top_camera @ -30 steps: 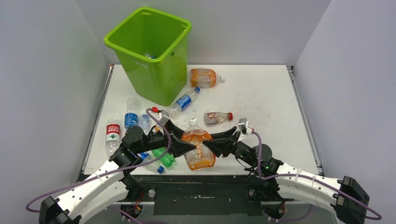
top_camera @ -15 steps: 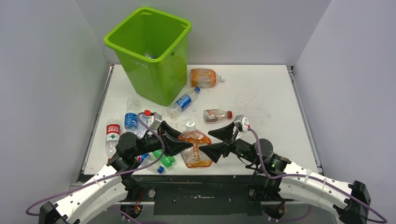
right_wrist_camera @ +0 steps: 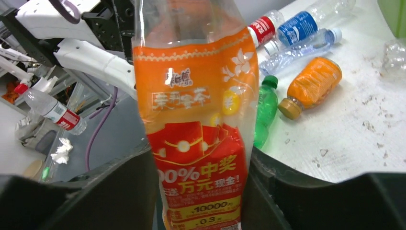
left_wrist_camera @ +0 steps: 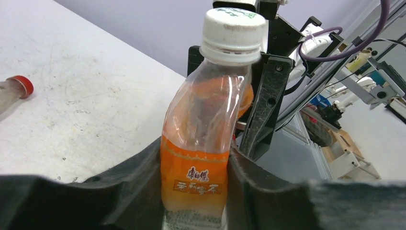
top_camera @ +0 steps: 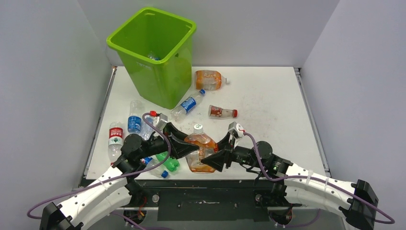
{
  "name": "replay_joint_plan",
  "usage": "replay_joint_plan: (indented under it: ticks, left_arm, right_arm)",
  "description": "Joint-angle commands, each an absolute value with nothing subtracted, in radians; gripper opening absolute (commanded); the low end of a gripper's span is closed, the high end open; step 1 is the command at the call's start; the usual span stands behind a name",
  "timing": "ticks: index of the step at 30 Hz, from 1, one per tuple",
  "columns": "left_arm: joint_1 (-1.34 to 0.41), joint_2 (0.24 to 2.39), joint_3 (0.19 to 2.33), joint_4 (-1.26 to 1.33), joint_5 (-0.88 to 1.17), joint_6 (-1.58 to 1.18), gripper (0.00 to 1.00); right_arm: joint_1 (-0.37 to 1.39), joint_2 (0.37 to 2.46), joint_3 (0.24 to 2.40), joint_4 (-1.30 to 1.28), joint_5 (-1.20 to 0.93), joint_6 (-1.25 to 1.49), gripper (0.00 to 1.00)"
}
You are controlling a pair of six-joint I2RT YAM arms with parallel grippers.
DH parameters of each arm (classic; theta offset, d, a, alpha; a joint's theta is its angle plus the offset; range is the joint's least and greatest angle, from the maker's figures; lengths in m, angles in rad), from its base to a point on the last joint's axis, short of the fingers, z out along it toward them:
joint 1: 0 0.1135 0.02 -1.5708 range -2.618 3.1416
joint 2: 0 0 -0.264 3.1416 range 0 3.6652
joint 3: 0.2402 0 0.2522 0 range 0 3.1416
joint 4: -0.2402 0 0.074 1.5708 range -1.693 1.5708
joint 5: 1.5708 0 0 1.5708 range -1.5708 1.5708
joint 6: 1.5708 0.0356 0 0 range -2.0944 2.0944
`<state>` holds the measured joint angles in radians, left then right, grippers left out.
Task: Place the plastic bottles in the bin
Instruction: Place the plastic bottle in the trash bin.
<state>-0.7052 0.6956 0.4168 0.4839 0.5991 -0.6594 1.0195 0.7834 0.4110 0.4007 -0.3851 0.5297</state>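
While the left tool [top_camera: 194, 149] clenches the orange bottle [top_camera: 198, 141] over the tabletop's [top_camera: 268, 100] near middle and the right tool [top_camera: 214, 154] grasps its label end, the far-left bin [top_camera: 158, 72] holds little. About nine loose bottles [top_camera: 190, 104] remain outside.

high rear overview, wrist views share bottle [left_wrist_camera: 206, 143]

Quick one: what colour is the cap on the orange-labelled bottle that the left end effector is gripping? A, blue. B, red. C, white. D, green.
C: the left wrist view shows a white cap topping the orange-labelled bottle pinched in the left end effector.
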Motion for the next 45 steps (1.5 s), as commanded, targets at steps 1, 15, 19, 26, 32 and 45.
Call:
replay_joint_plan:
  ticks: [1, 15, 19, 26, 32, 45]
  left_arm:
    - [-0.712, 0.659, 0.483, 0.565, 0.579, -0.704, 0.52]
    - [-0.713, 0.705, 0.760, 0.230, 0.198, -0.609, 0.99]
    - [-0.722, 0.785, 0.829, 0.127, 0.200, -0.593, 1.00]
    - [-0.764, 0.863, 0.894, 0.014, 0.189, -0.541, 0.88]
    - [-0.801, 0.893, 0.915, 0.021, 0.190, -0.525, 0.81]
    - [-0.863, 0.912, 0.917, 0.051, 0.187, -0.440, 0.00]
  right_arm:
    - [1.022, 0.791, 0.430, 0.478, -0.397, 0.513, 0.46]
    - [1.051, 0.737, 0.479, 0.331, -0.185, 0.379, 0.35]
    - [1.066, 0.741, 0.495, 0.314, -0.145, 0.359, 0.33]
    - [1.084, 0.743, 0.498, 0.302, -0.131, 0.349, 0.32]
    - [1.093, 0.753, 0.501, 0.307, -0.126, 0.348, 0.32]
    - [1.109, 0.752, 0.526, 0.270, -0.118, 0.364, 0.77]
